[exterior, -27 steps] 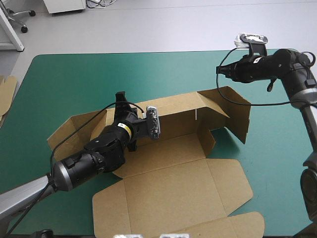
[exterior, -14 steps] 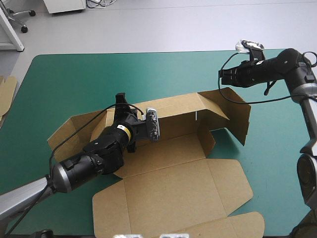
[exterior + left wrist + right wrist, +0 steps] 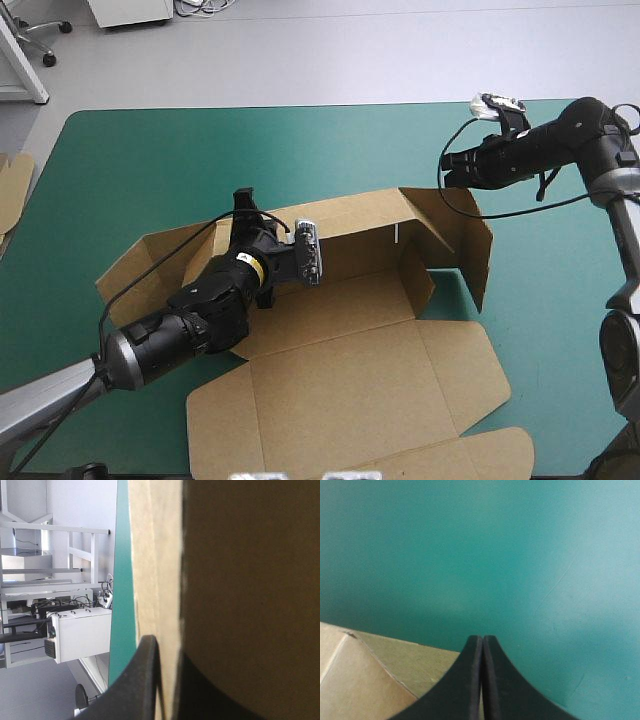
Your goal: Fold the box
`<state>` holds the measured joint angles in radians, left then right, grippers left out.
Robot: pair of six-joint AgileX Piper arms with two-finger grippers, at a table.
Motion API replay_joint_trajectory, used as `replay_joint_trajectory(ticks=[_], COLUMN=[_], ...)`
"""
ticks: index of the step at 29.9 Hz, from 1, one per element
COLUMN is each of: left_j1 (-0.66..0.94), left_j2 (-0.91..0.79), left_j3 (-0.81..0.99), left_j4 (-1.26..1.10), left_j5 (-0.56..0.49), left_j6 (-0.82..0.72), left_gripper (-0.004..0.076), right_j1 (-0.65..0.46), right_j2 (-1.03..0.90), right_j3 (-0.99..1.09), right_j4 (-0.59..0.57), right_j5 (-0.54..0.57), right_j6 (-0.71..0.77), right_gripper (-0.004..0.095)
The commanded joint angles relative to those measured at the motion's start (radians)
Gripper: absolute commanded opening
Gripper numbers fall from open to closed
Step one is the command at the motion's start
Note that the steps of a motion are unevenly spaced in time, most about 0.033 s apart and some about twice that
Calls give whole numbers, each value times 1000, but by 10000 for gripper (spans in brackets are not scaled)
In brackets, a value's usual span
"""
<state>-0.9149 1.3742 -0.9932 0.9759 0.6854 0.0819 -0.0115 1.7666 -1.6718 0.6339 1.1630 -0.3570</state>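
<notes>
On teal-green cover (image 3: 150, 170), half-raised box (image 3: 350, 300)

The right gripper (image 3: 482, 639) is pinched tight, black fingers meeting in one point. A creased bit of the brown box (image 3: 365, 680) sits just beside one finger, running under its base. Ahead of the tips, just teal-green cover (image 3: 520, 555).

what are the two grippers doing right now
left gripper: shut on the box, clamping its far wall
right gripper: shut, holding nothing
</notes>
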Motion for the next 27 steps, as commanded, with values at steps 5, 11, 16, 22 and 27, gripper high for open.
replay_joint_trajectory(ticks=[5, 11, 16, 22, 27], left_j1=[-20, -20, -20, -20, -20], left_j2=[5, 5, 5, 5, 5], left_j3=[15, 15, 15, 15, 15], left_j4=[-155, -155, -155, -157, -160], left_j5=[1, -13, -18, -23, -30], left_j6=[-18, -18, -18, -18, -18], left_gripper=[-15, -15, -15, -15, -15], right_j1=[-5, -12, -12, -12, -12], right_j2=[-93, -168, -230, -306, -382], right_j3=[128, 272, 384, 515, 609], right_j4=[68, 121, 204, 262, 343], right_j5=[-37, -108, -159, -253, -311], right_j6=[-67, -163, -284, -390, -555], right_gripper=[-28, -28, -28, -28, -28])
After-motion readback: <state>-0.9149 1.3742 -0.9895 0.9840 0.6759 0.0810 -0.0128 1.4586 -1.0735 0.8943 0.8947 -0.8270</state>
